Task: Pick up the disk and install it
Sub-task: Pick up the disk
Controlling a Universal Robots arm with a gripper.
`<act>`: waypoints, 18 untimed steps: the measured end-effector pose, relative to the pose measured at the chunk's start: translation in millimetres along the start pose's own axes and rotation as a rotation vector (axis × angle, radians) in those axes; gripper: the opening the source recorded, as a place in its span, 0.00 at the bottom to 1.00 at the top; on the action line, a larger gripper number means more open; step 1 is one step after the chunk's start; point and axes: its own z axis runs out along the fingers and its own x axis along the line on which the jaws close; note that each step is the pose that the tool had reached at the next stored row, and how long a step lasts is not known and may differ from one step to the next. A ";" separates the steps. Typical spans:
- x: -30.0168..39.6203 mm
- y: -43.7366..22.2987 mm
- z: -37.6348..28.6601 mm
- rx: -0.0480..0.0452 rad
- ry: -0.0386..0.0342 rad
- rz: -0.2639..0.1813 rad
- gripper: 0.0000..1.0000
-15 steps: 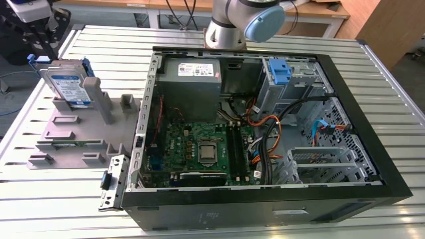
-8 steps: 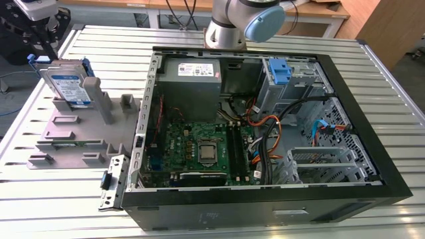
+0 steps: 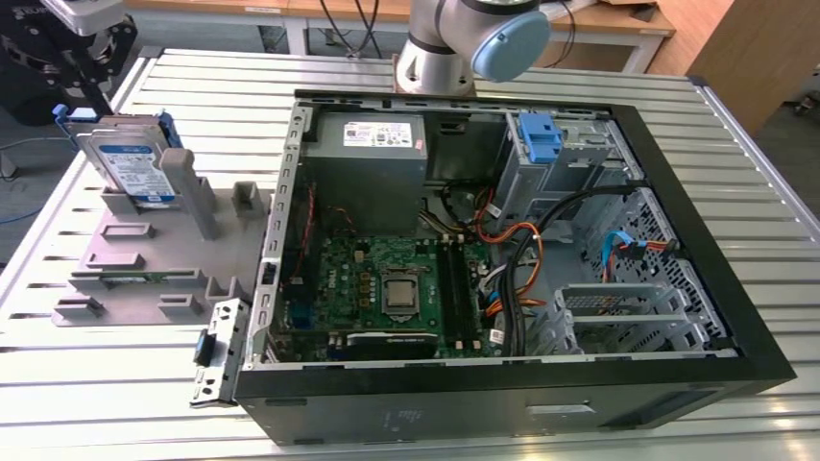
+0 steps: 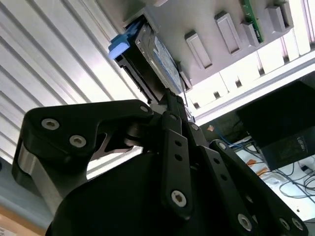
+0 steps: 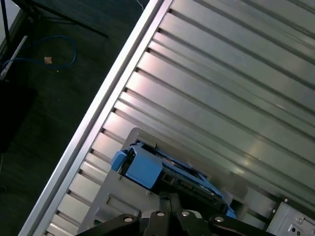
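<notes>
Your gripper (image 4: 170, 98) has its fingers drawn together with nothing between them. In both wrist views the tips point at the disk (image 4: 158, 59) and sit close over its upper edge; you cannot tell whether they touch it. The disk (image 3: 132, 165) stands upright in the grey rack (image 3: 134, 264) on the slatted table (image 3: 115, 403), at the exterior view's left, well apart from the open computer case (image 3: 759, 357). The arm's base (image 3: 448, 43) stands behind that case.

Slatted metal table (image 3: 129, 413) bears grey, perhaps plastic, rack (image 3: 141, 259) and computer case (image 3: 513, 389).
</notes>
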 end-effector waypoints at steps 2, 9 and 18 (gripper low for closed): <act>0.0 0.0 0.1 0.0002 0.0013 -0.038 0.11; 0.0 0.0 0.5 0.0008 0.0057 -0.164 0.11; 0.0 0.0 1.2 0.0018 0.0120 -0.346 0.11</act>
